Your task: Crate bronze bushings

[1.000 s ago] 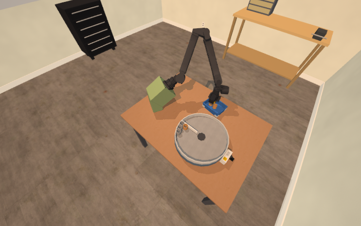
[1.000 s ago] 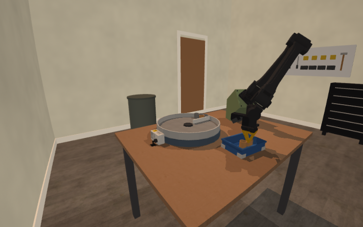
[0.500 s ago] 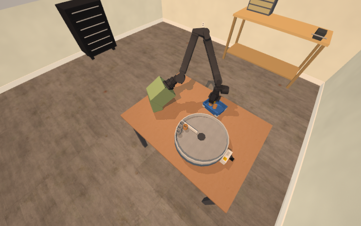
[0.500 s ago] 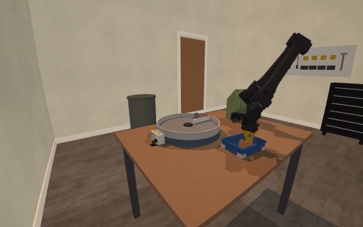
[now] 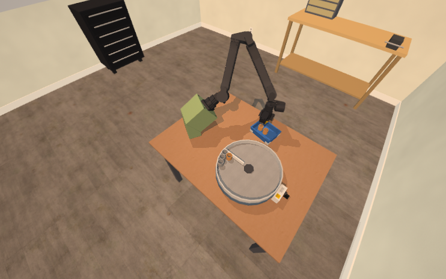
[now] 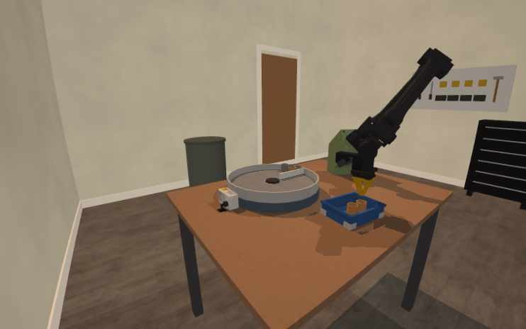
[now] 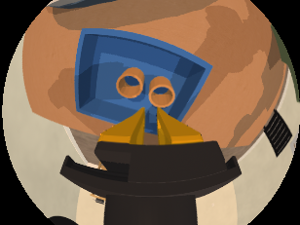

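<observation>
Yellow tapered fingers (image 6: pixel 362 187), nearly together and pinching nothing, hover by two orange-bronze ring bushings (image 5: pixel 262 129) (image 6: pixel 356 208) (image 7: pixel 146 87) in the blue crate (image 5: pixel 275 131) (image 6: pixel 329 213) (image 7: pixel 88 72); next, presumably, fetch the bronze one (image 5: pixel 229 156) (image 6: pixel 292 168) left on the round grey turning table (image 5: pixel 259 184) (image 6: pixel 273 196).

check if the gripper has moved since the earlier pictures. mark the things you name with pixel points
Yes, upward: in the exterior view the gripper (image 5: pixel 265 122) (image 6: pixel 361 193) (image 7: pixel 151 111) had its fingertips lower inside the blue crate (image 5: pixel 273 133) (image 6: pixel 334 213) (image 7: pixel 146 57); now they are higher, near its far rim's level in the picture.
</observation>
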Available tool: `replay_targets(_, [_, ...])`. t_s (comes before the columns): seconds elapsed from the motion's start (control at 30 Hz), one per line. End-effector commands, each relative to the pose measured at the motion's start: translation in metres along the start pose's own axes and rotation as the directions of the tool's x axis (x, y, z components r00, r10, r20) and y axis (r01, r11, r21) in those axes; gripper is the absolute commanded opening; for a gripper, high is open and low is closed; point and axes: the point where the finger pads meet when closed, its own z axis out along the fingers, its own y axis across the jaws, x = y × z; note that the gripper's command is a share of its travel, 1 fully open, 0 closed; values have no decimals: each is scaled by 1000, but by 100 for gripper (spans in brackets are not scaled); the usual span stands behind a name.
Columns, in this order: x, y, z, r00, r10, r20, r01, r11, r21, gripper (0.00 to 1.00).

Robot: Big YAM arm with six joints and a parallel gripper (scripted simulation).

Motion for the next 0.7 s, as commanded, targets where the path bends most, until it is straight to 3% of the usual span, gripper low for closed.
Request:
replay_targets(0.0, [8,16,-28,999,-37,7,37,998,-41,15])
replay_targets(0.2, [9,16,-50,999,-39,8,40,998,-42,15])
replay_targets(0.3, [9,16,-52,999,-38,9,39,998,-41,15])
replay_targets(0.33, [-5,-1,-38,1000,-3,15,3,1000,11,15])
replay_targets(0.47, [4,10,-53,1000,-28,13,29,999,-29,15])
replay_targets(0.67, [5,7,-48,1000,-23,8,23,1000,-13,15])
